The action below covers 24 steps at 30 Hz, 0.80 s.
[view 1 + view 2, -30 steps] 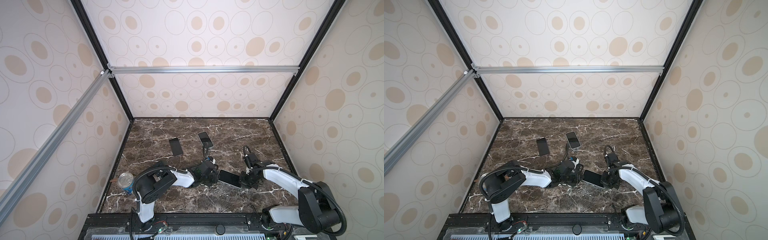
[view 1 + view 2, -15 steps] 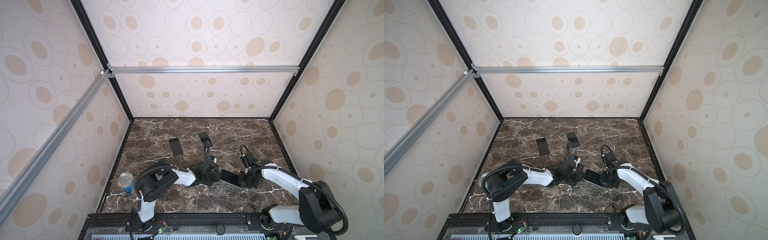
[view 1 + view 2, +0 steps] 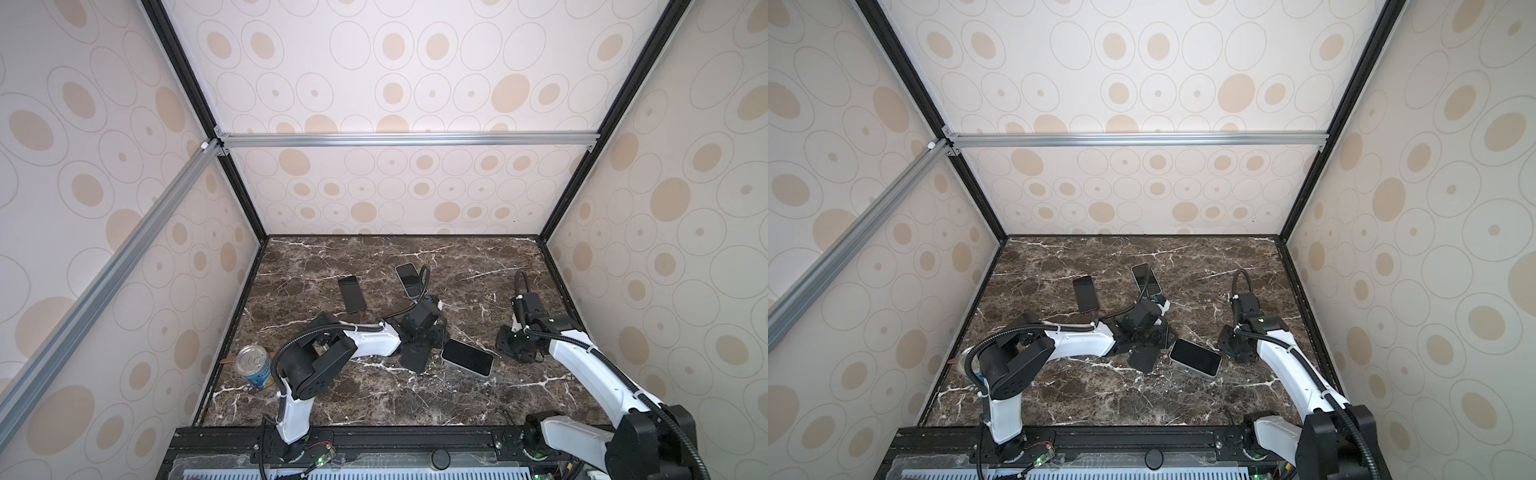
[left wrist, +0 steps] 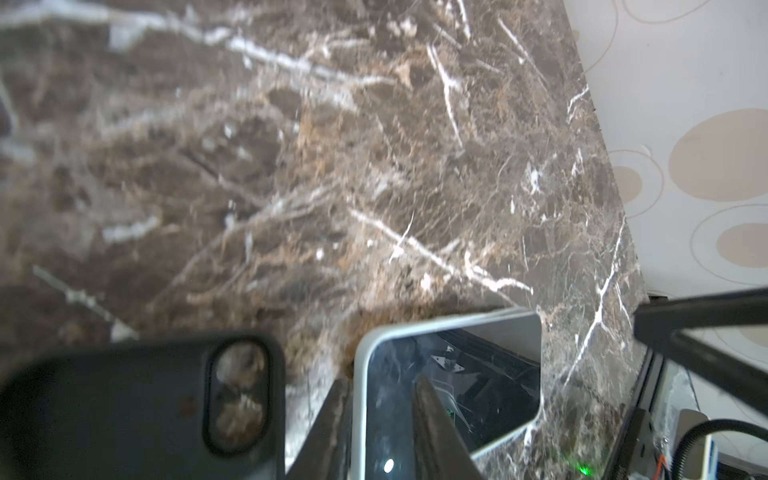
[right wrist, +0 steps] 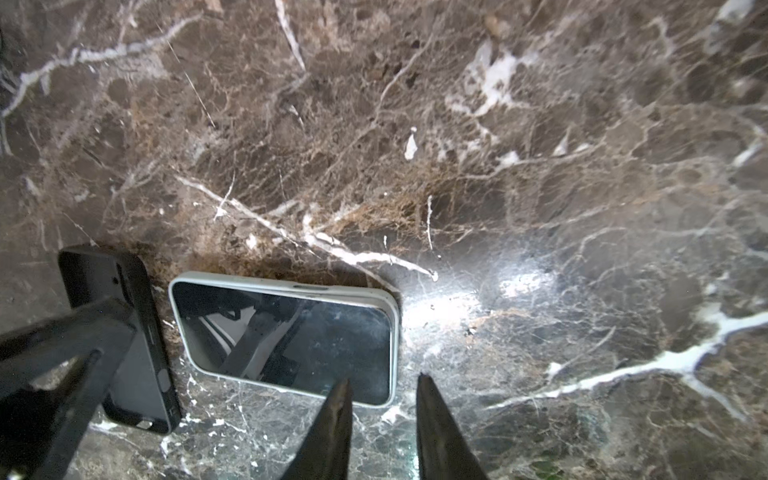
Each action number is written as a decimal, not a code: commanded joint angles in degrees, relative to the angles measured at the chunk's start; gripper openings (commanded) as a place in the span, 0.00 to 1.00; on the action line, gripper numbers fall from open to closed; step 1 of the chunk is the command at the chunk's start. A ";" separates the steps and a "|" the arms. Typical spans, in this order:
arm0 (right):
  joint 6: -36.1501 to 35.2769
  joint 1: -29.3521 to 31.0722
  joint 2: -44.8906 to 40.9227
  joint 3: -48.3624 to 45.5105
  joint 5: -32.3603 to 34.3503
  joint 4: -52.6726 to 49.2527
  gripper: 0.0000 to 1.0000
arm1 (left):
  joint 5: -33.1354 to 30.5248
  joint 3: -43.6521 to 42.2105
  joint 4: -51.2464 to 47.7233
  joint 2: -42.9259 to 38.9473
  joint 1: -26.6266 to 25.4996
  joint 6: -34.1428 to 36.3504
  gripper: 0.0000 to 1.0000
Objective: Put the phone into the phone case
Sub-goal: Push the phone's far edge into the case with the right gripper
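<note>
We begin at the left wall, cream paper printed with tan ovals, crossed by a slanting aluminium rail. Below it the marble tabletop, dark brown with white veins, fills the floor of the booth. A can stands upright at its left edge, near the front. The left arm reaches from the front rail toward the middle. Farther back a dark phone lies flat, and right of it a light-rimmed phone. In the middle the black phone case lies empty on the marble, which shows through its camera cut-out in the left wrist view. The phone, white-rimmed and screen up, lies flat just right of the case with a sliver of marble between them. The left gripper has its fingers a little apart with the phone's short rim in the gap; we cannot tell whether they pinch it. The right gripper is raised to the right of the phone's other end, its fingers narrowly parted and holding nothing, the tips clear of the phone's corner. The right arm comes in from the front right. Behind runs the back wall under a level crossbar, and the right wall carries the same ovals.
</note>
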 commanded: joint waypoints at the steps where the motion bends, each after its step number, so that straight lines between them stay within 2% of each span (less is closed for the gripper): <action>1: -2.84 -1.73 1.73 -1.56 -5.07 2.29 0.25 | -0.19 2.85 -4.54 1.87 0.32 3.11 0.27; 10: -4.36 -2.55 8.87 -3.19 -7.62 5.07 0.23 | 1.96 5.01 -7.15 4.74 0.32 4.03 0.27; 24: -3.79 -3.70 13.74 -5.78 -6.61 8.20 0.19 | 2.00 6.35 -9.25 6.04 0.18 4.78 0.23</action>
